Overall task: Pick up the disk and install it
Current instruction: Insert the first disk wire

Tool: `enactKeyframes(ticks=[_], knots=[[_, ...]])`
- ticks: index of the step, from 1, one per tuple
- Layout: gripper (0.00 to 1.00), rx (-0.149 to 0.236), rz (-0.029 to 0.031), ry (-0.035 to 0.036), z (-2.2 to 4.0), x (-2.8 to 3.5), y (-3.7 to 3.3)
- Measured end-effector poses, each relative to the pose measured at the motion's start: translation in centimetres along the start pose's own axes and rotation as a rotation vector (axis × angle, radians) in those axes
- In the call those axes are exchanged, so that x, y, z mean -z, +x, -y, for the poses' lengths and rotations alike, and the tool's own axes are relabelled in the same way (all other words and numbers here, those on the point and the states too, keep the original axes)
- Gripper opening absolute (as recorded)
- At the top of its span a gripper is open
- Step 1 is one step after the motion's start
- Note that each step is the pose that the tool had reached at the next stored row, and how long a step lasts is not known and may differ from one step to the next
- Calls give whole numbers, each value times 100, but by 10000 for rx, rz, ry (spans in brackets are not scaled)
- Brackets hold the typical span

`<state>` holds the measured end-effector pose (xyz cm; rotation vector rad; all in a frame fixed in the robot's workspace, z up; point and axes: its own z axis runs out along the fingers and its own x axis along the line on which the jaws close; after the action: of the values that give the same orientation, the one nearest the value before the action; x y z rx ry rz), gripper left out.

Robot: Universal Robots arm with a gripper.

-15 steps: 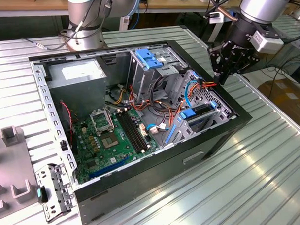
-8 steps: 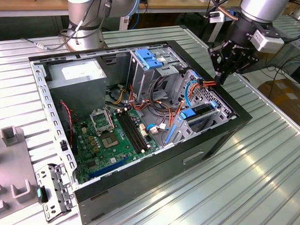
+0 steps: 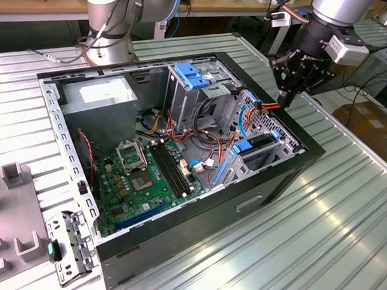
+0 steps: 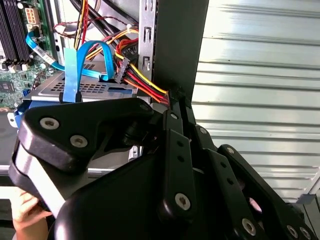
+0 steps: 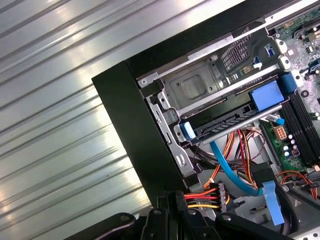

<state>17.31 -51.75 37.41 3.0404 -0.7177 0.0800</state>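
Patience is helping me now: my gripper (image 3: 286, 97), closed and holding a power cable, is hanging beside the case (image 3: 288, 164) edge, so I am judging that aligning with the disk (image 5: 227, 122) squarely matters.

The exterior view looked down from well off at the open computer case (image 3: 180, 163) on the ribbed surface (image 3: 331, 213), the end effector (image 3: 291, 91) hanging above its right-hand edge. Both wrist views looked along the end effector from close above it, sharing the case wall and the cable bundle (image 4: 135, 75) (image 5: 210, 195) just beneath.
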Motion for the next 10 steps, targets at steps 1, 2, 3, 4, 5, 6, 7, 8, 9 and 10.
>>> enactKeyframes(ticks=[1, 2, 3, 4, 5, 6, 7, 8, 9, 10], knots=[[16, 0, 0, 0, 0, 0, 0], [16, -2, 0, 0, 0, 0, 0], [16, -25, 1, -1, 0, 0, 0], [16, -244, 1, -14, 0, 1, 0], [16, -767, 3, -42, 0, 1, 0], [16, -996, 4, -54, 0, 1, 0], [16, -1129, 5, -61, 0, 1, -1], [16, -1179, 4, -65, -5, 2, -12], [16, -1204, 5, -66, -12, 2, -25], [16, -1217, 6, -65, -17, 2, -34]])
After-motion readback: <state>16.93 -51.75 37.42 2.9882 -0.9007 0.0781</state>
